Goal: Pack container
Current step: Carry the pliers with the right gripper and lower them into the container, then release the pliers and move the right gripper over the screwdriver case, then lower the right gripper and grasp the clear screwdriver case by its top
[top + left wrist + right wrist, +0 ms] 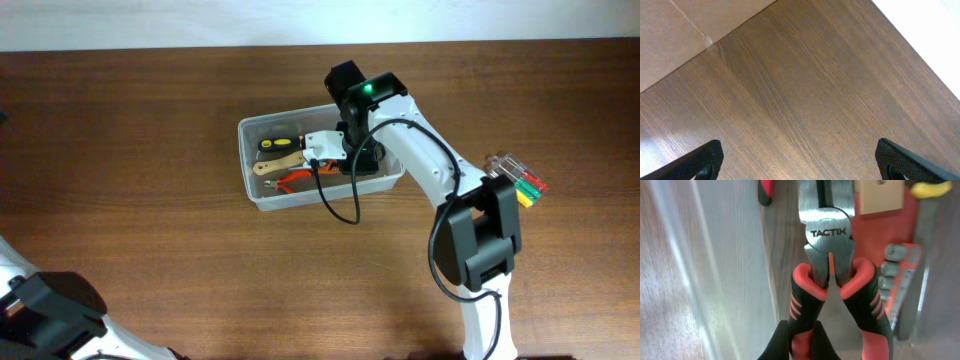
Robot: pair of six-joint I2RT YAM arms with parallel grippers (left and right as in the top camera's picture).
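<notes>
The container (250, 168) is a clear plastic tub on the wooden table, near the centre in the overhead view. My right gripper (357, 152) reaches down into its right half. In the right wrist view it (801, 332) is shut and empty over one red-and-black handle of the pliers (829, 235), marked TACTIX, which lie along the tub's floor beside its clear wall (715, 255). My left gripper (797, 160) is open and empty over bare wood, far from the tub.
In the tub lie a yellow-handled tool (280, 143), a wooden-handled tool (275, 163) and a red tool (895, 255) next to the pliers. A set of coloured screwdrivers (518, 180) lies on the table at the right. The left arm's base (50, 310) is at the bottom left.
</notes>
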